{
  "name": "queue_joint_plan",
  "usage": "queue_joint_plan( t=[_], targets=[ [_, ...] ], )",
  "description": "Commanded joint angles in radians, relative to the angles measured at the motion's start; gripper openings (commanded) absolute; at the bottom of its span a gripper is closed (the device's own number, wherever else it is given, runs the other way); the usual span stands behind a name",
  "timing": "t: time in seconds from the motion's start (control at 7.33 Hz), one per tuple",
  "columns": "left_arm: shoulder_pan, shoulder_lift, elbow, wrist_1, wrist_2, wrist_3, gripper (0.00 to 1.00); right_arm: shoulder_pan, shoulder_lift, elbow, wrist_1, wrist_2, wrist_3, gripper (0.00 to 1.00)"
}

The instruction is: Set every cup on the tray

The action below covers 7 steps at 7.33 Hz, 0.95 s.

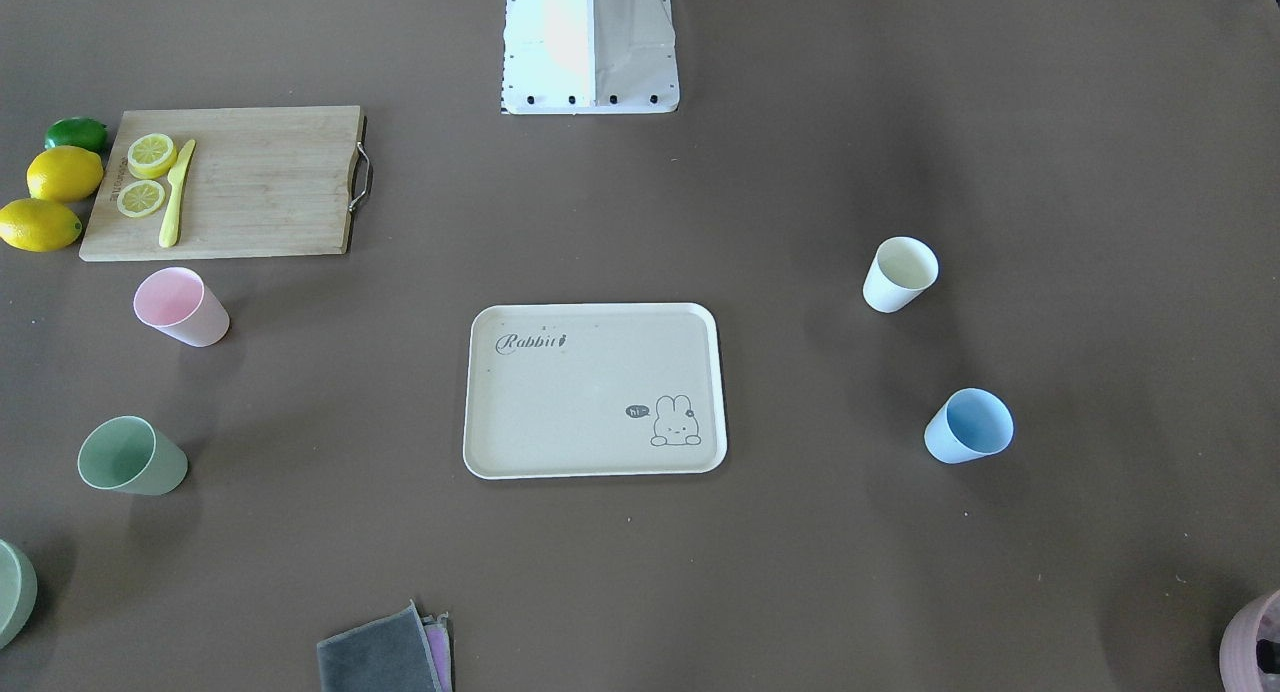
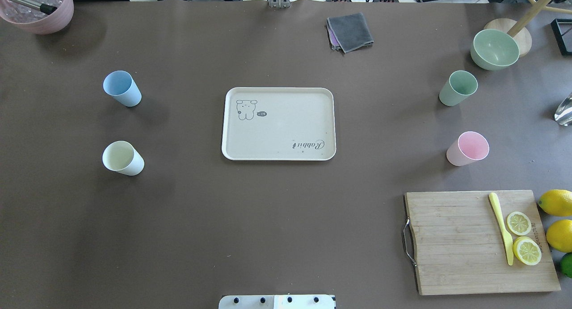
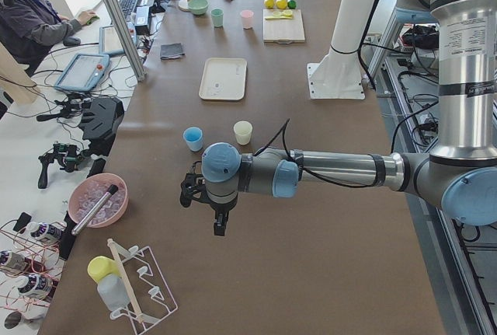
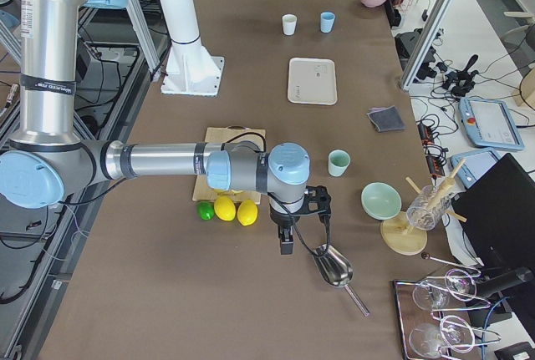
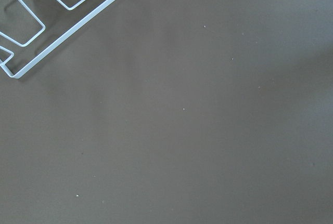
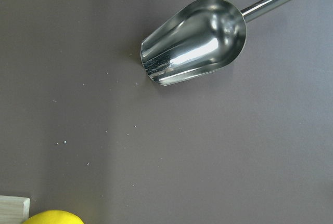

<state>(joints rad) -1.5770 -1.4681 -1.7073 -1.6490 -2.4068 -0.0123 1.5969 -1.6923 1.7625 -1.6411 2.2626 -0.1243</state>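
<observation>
Cups are standing well apart from the tray (image 2: 286, 130), which is lying bare at the table's middle. The light blue cup (image 2: 121, 88) and the cream-white cup (image 2: 122, 158) are sitting upright on the robot's left side. The sage green cup (image 2: 457, 88) and the pink cup (image 2: 467, 148) are on its right, the pink one near the wooden cutting board (image 2: 451, 242). With no cup touching the tray, the task is looking to be at its very start.

The left gripper (image 3: 220, 222) is hanging over bare table beyond the blue and white cups, near a wire rack (image 5: 73, 30). The right gripper (image 4: 286, 243) is hovering past the lemons (image 4: 247, 212), just beside a steel scoop (image 6: 195, 42). Both are showing only in the side views, so whether their fingers are apart or together cannot be told.

Judging by the layout, the next move is calling for an arm to swing inward to its nearest cup. It must come down over the rim with fingers spread and close on the wall before carrying the cup to the tray, leaving room for the other three.
</observation>
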Motion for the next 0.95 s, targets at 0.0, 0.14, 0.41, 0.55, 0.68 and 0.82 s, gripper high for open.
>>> queue_joint_plan(
  t=[0.0, 0.14, 0.41, 0.55, 0.68, 0.82],
  targets=[
    [0.002, 0.002, -0.006, -0.005, 0.015, 0.0, 0.98, 0.0, 0.0, 0.0, 0.001, 0.0, 0.0, 1.0],
    [0.002, 0.002, -0.014, -0.009, 0.014, 0.0, 0.98, 0.0, 0.002, 0.0, 0.0, 0.0, 0.0, 1.0],
    [0.003, -0.015, -0.017, -0.011, 0.014, 0.0, 0.98, 0.001, 0.003, 0.021, 0.001, 0.003, 0.0, 1.0],
    [0.002, -0.015, -0.034, -0.017, 0.014, 0.0, 0.98, 0.0, 0.003, 0.041, 0.001, 0.005, 0.0, 1.0],
    [0.002, -0.015, -0.038, -0.017, 0.014, 0.0, 0.98, 0.001, 0.003, 0.043, 0.001, 0.005, 0.0, 1.0],
    [0.002, -0.015, -0.037, -0.017, 0.014, 0.0, 0.98, 0.0, 0.005, 0.052, 0.001, 0.005, 0.0, 1.0]
  ],
)
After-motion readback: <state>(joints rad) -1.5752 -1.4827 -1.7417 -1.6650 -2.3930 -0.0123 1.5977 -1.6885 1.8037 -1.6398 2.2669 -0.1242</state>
